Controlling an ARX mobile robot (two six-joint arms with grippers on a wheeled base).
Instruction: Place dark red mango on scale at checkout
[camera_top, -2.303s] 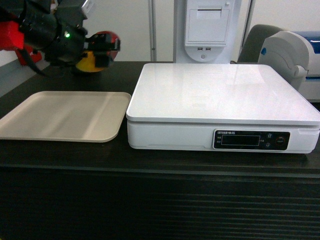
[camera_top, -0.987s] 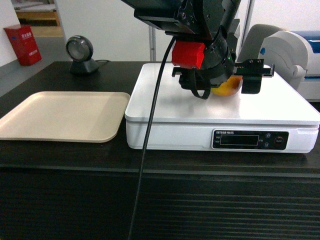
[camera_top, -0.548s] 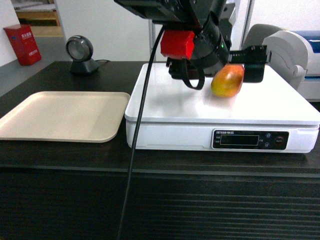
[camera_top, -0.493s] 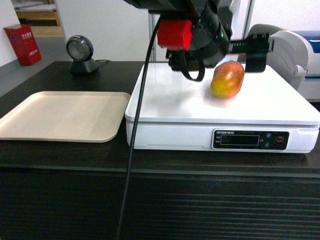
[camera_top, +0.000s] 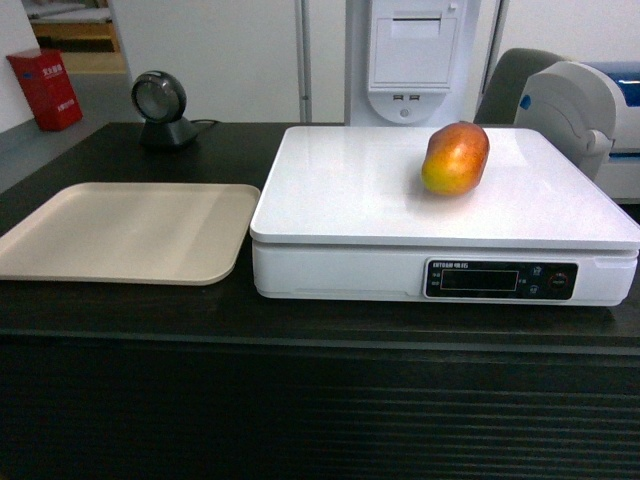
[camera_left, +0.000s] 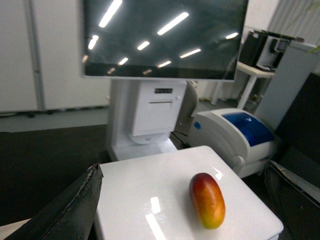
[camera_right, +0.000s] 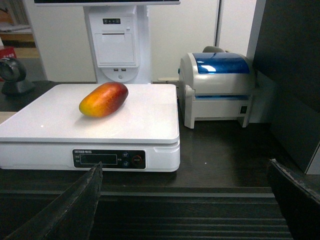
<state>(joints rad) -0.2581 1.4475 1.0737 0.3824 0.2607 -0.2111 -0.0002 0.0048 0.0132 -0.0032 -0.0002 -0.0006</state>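
Now that the left pincer (camera_left: 182, 210) has let go and withdrawn, jaws spread, the dark red mango (camera_top: 455, 158) rests alone on the scale (camera_top: 350, 200), toward two o'clock; right pincer (camera_right: 185, 210) also open: placement looks done.

You see the scale (camera_top: 400, 200) as glossy white plastic, its smooth top throwing back ceiling lights, with a shiny black display strip (camera_top: 503, 279) on the near face. The dark red mango (camera_top: 456, 157) on it has smooth, slightly waxy skin with a soft sheen. Left of the scale, the beige tray (camera_top: 130, 232) looks matt plastic, faintly streaked. The checkout (camera_top: 300, 400) has a dark, matt top and a ribbed front. To the far right, the label printer (camera_right: 220, 85) is smooth grey plastic with a translucent blue cover.
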